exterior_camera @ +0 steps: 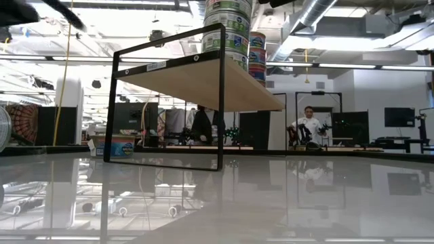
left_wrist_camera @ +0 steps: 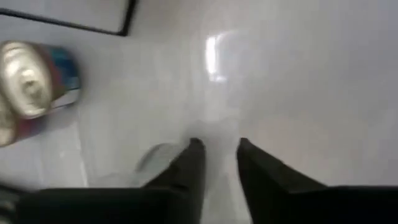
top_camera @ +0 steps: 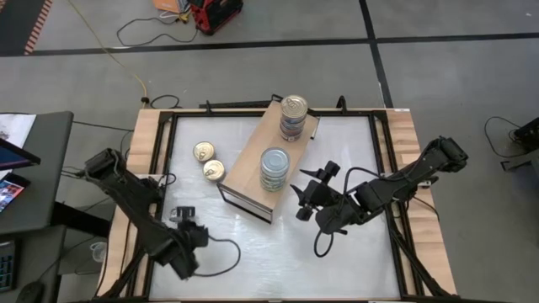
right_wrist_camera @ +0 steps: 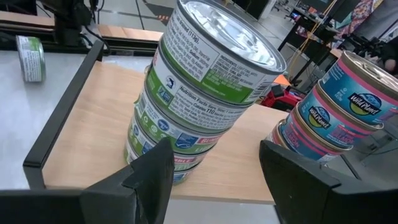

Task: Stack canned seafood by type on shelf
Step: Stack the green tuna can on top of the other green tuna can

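The shelf (top_camera: 268, 162), a tan plywood board on an open dark frame, stands mid-table. Two stacks of canned seafood rest on its top: silver-lidded, green-labelled tins (top_camera: 274, 168) (right_wrist_camera: 199, 99) and gold-lidded, pink-labelled tins (top_camera: 293, 116) (right_wrist_camera: 339, 112). Two gold-lidded tins (top_camera: 204, 151) (top_camera: 214, 170) sit flat on the table left of the shelf; both show in the left wrist view (left_wrist_camera: 37, 81). My left gripper (top_camera: 184, 214) (left_wrist_camera: 217, 149) hovers by a green-labelled tin on the table near the front left, narrowly open and holding nothing. My right gripper (top_camera: 305, 192) (right_wrist_camera: 214, 162) stands open right of the shelf, facing the green stack without touching it.
Wooden rails (top_camera: 147, 135) run along the table's left and right sides. The shelf's dark frame (exterior_camera: 220, 95) rises from the table. Bare white tabletop (top_camera: 278, 252) lies in front. A person (exterior_camera: 308, 125) stands far off in the room behind.
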